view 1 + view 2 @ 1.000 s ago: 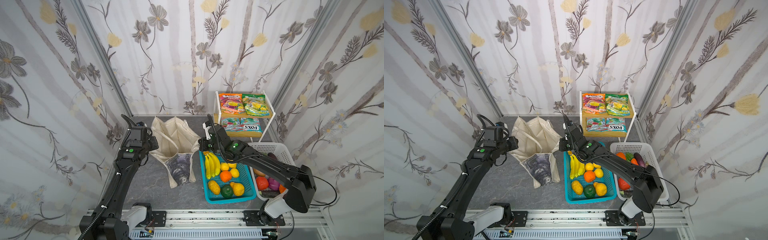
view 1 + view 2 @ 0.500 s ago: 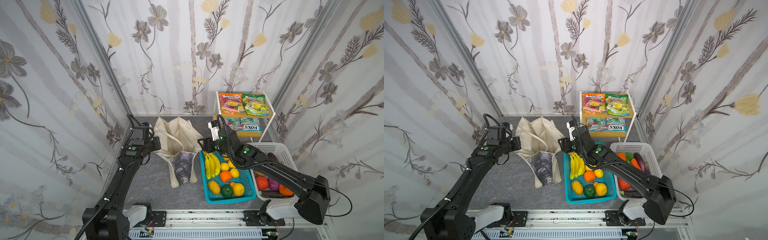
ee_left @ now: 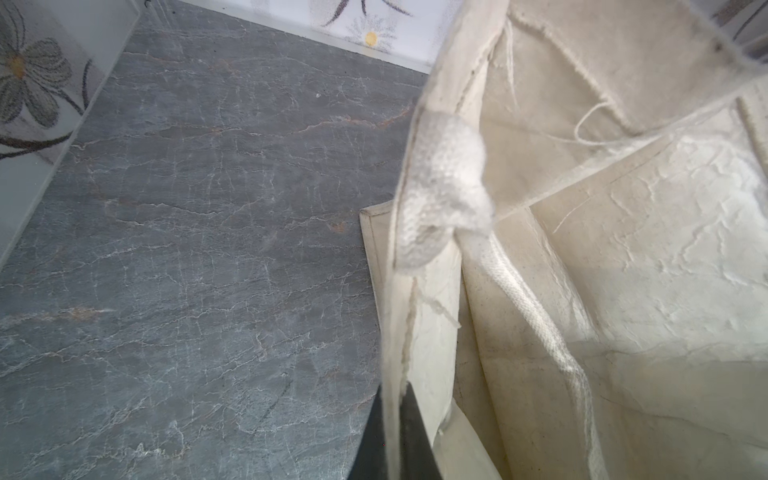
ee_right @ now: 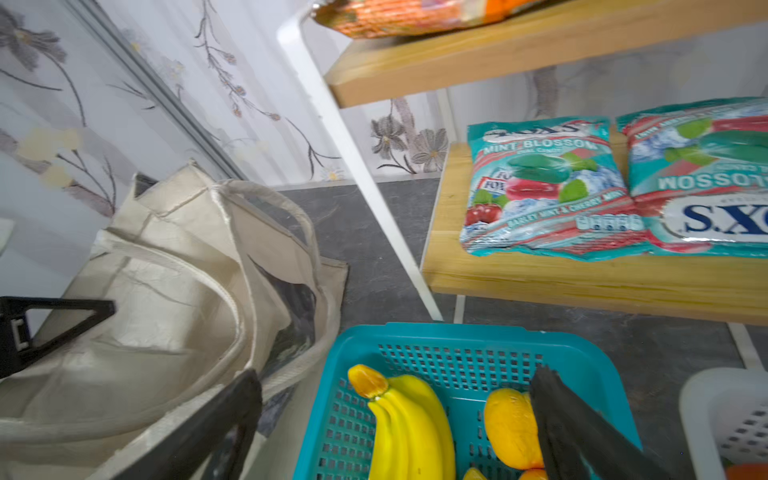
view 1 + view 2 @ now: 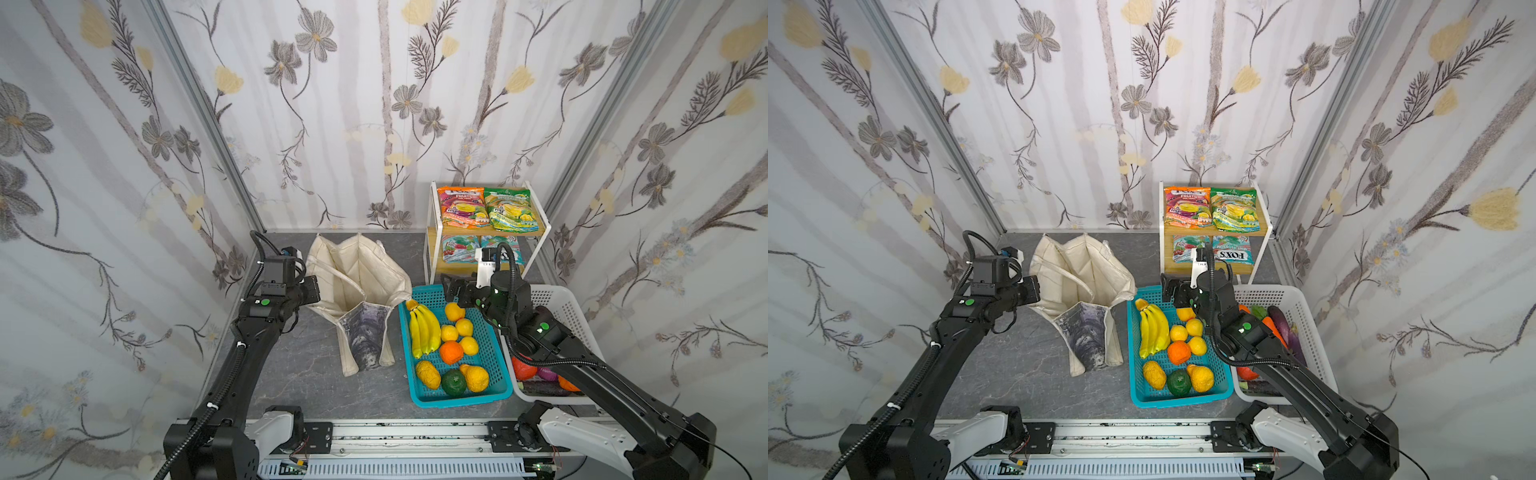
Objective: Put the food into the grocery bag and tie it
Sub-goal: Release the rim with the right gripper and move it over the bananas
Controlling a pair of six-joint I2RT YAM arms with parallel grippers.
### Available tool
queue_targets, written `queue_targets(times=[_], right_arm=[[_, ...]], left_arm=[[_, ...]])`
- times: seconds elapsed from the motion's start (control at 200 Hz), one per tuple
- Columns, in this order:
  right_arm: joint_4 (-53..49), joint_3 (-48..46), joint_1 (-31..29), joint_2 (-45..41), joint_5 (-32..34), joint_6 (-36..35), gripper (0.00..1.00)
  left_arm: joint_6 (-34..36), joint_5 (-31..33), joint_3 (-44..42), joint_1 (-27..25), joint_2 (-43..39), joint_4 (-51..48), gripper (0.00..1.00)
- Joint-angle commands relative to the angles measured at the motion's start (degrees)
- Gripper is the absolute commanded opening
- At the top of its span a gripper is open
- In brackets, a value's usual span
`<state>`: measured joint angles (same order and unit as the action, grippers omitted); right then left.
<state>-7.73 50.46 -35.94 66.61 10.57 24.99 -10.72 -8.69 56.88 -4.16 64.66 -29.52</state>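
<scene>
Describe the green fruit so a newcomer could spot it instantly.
Find the teal basket between the canvas bag and the white basket. In its row nearest the rail sits the green fruit, between two yellow-orange fruits. It is the basket's only dark green item.

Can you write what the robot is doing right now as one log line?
left gripper: shut on grocery bag rim | right gripper: open above teal basket | banana bunch: in basket

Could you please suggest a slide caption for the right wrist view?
Open right gripper frames the banana bunch in the teal basket, cream tote beside it, candy packets shelved behind.
</scene>
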Motion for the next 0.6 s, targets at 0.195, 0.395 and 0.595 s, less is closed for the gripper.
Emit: queue_targets(times=[0.195,0.395,0.595], right_arm=[[0.96,-5.55,6.23,1.31,-12.75,5.77,1.00],[0.77,-6.33,6.18,8.34,-18.55,7.06,1.00],[3.33,-6.86,5.85,12.63,-20.47,7.73,1.00]], left_arm=[[-0.26,-2.18,-0.98,0.37,-0.59,2.08,0.00],[-0.79,-3.00,-1.33,0.55,-1.50,2.92,0.00],[-1.40,-3.26,-1.99,0.74,-2.08,3.35,0.00]])
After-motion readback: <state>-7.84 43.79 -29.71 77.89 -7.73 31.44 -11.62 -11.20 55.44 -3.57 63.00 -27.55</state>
